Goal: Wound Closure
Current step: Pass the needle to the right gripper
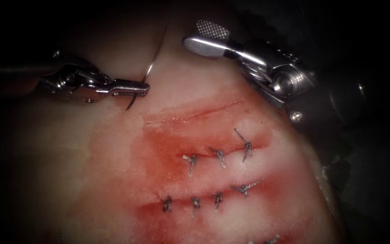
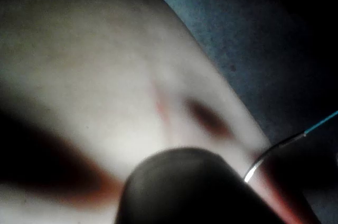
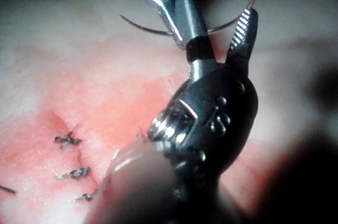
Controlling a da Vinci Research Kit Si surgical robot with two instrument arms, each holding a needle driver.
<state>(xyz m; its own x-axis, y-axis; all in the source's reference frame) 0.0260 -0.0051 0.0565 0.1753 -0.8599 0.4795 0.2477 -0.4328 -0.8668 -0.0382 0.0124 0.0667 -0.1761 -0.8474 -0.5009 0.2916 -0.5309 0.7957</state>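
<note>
Between the closed jaws of the left tool (image 1: 134,86) sits the needle (image 1: 146,74), gripped around the middle of its curve: its pointed end hangs just below the jaws, clear of the tissue (image 1: 68,171), and its other end arcs up above them to where the thread (image 1: 162,40) leaves it. Close beside that tool, the right tool (image 1: 208,38) hovers with its jaws spread wide, holding nothing. An unstitched cut (image 1: 190,114) lies below and beyond the left tool's tip, with two stitched rows (image 1: 217,156) farther off amid red fluid (image 1: 159,153). My worry is the grip: a mid-curve hold could let the needle swivel if its point meets firm tissue. Slack thread might also snag on the open right jaws nearby.
</note>
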